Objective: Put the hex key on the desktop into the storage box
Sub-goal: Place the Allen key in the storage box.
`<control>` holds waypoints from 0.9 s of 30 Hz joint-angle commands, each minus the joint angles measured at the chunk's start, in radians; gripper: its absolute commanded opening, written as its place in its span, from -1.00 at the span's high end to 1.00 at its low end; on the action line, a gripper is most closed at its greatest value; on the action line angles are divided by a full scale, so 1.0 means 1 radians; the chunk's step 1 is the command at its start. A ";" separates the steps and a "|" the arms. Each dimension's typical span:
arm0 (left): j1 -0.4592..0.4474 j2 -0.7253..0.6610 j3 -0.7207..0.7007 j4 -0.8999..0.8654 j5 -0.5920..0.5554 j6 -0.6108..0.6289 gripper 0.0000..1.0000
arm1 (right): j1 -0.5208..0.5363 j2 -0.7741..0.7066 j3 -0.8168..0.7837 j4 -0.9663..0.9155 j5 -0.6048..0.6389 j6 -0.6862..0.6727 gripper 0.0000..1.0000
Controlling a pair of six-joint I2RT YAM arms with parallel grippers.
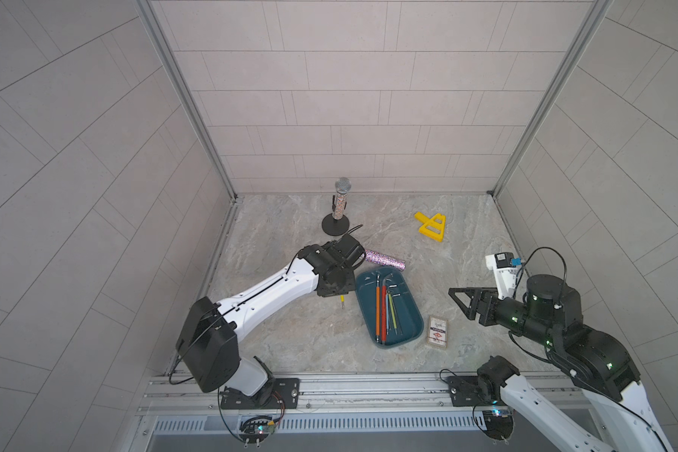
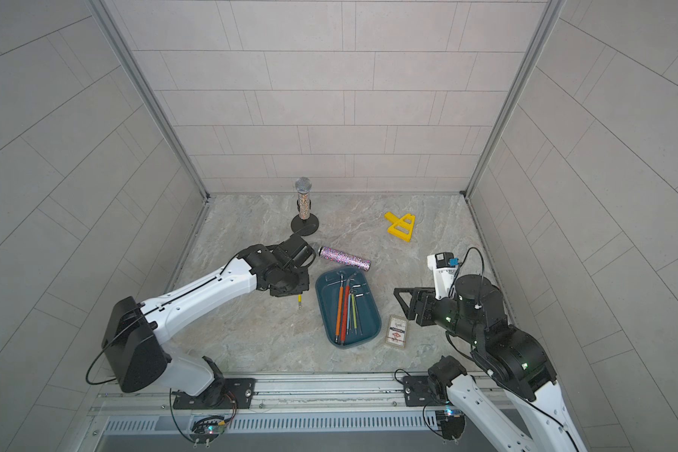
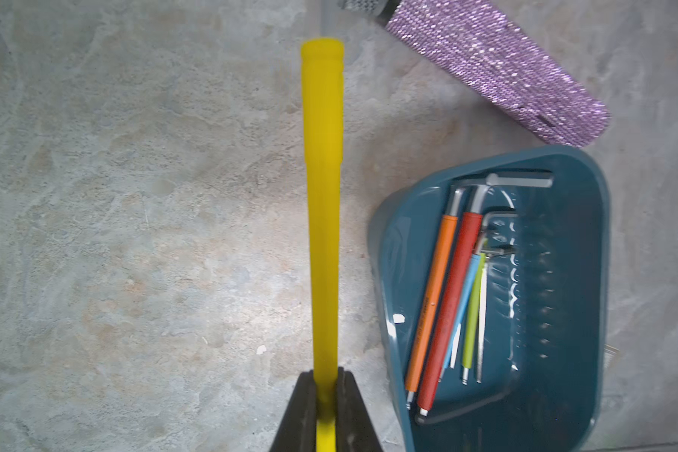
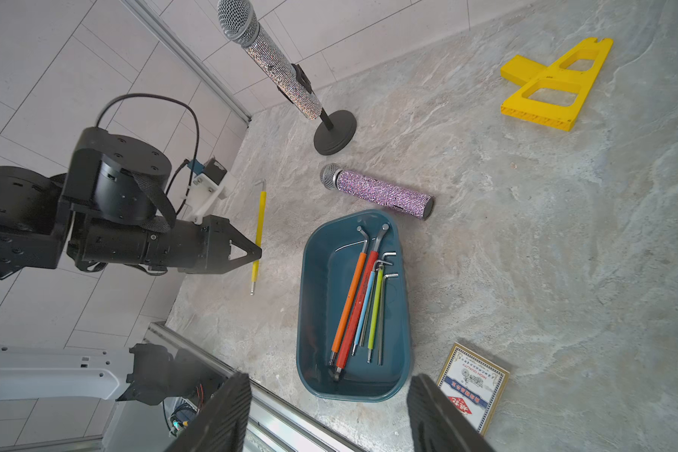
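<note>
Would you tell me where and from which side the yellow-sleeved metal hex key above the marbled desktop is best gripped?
Probably on the straight yellow sleeve, from above, jaws across it: the yellow-sleeved hex key is held above the marbled desktop, clear of the dark teal plastic storage box. The left gripper is shut there, away from the bent end.

Light bright, even and diffuse; shadows on the desktop (image 1: 290, 344) faint, soft-edged. In both top views the wall tiles (image 1: 349, 117) show lines bowing toward the frame edges. Left wrist view: yellow hex key (image 3: 323, 195), running out from the left gripper (image 3: 325, 371), smeared and out of focus. Storage box (image 3: 556, 391) beside the gripper carries white glare streaks; purple microphone (image 3: 486, 62) beyond its tips sparkles.
</note>
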 commanded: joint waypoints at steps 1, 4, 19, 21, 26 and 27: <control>-0.039 0.014 0.057 -0.053 -0.013 -0.028 1.00 | 0.005 -0.004 0.003 0.005 -0.003 0.001 -0.36; -0.075 0.045 0.088 -0.025 0.002 -0.049 1.00 | 0.005 -0.004 0.004 0.004 -0.002 0.002 -0.37; -0.238 0.268 0.225 0.049 0.050 -0.083 1.00 | 0.005 -0.008 0.002 -0.001 0.000 -0.002 -0.37; -0.241 0.296 0.223 0.065 0.065 -0.084 1.00 | 0.005 -0.007 0.001 -0.003 0.001 -0.003 -0.37; -0.245 0.350 0.193 0.120 0.084 -0.098 1.00 | 0.005 -0.012 0.004 -0.007 0.000 -0.003 -0.37; -0.245 0.358 0.187 0.127 0.086 -0.098 1.00 | 0.005 -0.011 0.004 -0.008 0.003 -0.003 -0.37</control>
